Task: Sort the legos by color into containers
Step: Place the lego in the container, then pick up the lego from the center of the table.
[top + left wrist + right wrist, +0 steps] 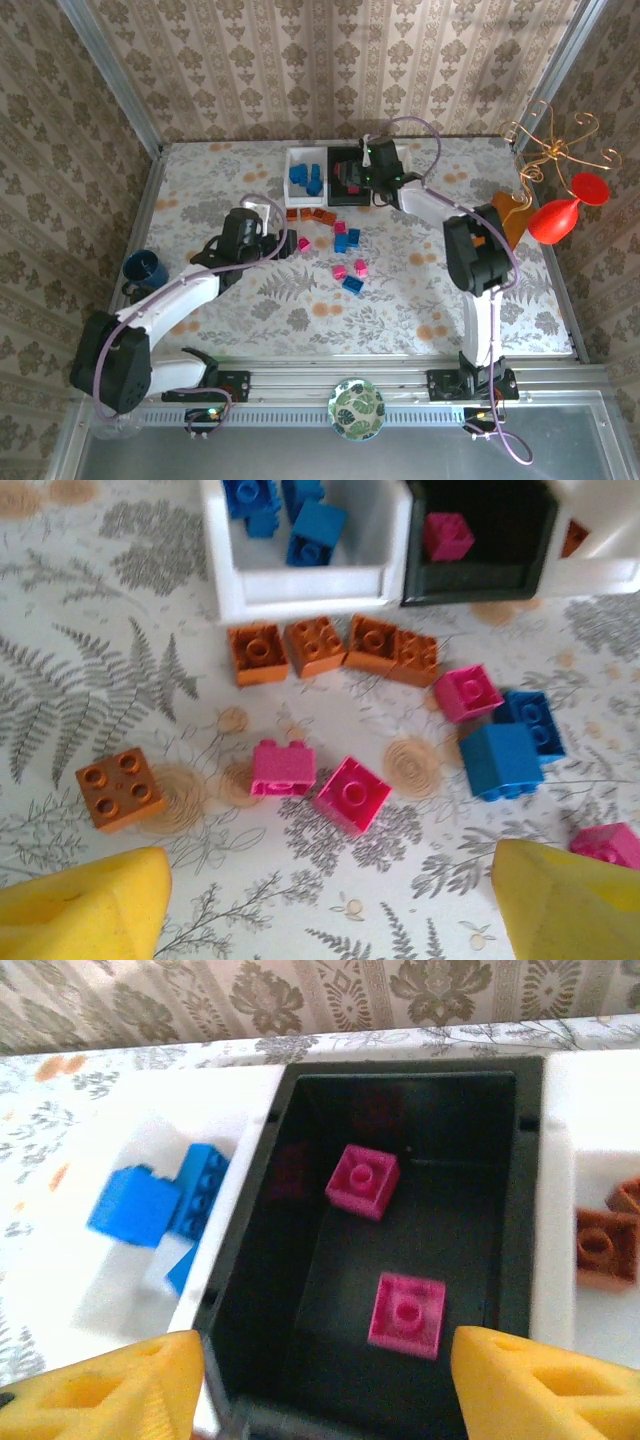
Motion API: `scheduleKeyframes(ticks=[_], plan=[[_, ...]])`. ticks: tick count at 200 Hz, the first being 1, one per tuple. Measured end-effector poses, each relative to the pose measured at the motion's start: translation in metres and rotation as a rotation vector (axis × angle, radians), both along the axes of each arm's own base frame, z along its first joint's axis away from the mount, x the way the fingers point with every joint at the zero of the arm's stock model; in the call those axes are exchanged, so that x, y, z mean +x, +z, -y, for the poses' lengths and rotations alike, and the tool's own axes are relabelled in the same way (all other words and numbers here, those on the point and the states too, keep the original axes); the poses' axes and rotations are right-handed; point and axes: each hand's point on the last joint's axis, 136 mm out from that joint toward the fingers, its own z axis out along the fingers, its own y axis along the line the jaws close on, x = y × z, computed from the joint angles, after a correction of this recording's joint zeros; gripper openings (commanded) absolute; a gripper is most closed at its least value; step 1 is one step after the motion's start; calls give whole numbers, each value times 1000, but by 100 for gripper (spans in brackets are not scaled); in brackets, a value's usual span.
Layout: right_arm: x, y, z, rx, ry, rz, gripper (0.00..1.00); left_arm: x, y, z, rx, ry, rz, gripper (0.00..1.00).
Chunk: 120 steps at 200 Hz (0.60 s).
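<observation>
- While the left gripper (pixel 330 905) hangs low over the floral-patterned table (pixel 100 680) with its yellow jaws spread and nothing between them, the nearest loose pieces are two small magenta-pink plastic bricks (pixel 283 768) lying just beside each other, right ahead of it.
- Picking one of this pair looks like the step in hand. The right-hand one sits skewed, so the jaws should turn to meet its flat sides and close on it alone, without nudging its neighbour.
- A lone brown-orange brick (pixel 118 787) lies apart to the left; two blue bricks (pixel 513 750) and another pink brick (pixel 467 692) cluster to the right.
- Farther on, a row of four brown-orange bricks (pixel 330 648) lies just before the trays.
- Beyond stand the shallow white plastic tray (pixel 300 585) holding blue pieces, the black tray (pixel 250 1260) with two magenta pieces (pixel 362 1180) inside, and a second white tray (pixel 555 1210) with brown-orange ones.
- The right gripper (pixel 330 1390) hovers over the black tray, jaws apart and empty; a pink delivery should wait until it clears.
</observation>
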Motion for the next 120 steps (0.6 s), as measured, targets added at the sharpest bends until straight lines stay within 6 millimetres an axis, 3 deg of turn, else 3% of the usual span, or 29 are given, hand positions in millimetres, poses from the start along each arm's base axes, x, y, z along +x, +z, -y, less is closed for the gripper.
scheduleKeyframes(ticks=[35, 60, 88, 120], plan=[[-72, 30, 12, 29, 46, 33, 73, 6, -40, 3, 53, 1, -104, 76], [-109, 29, 23, 28, 56, 27, 74, 18, -64, 8, 91, 6, -163, 71], [-134, 16, 33, 17, 55, -2, 75, 39, -76, 16, 119, 12, -183, 66], [-141, 10, 36, 13, 54, -14, 75, 62, -84, 17, 127, 28, -195, 63]])
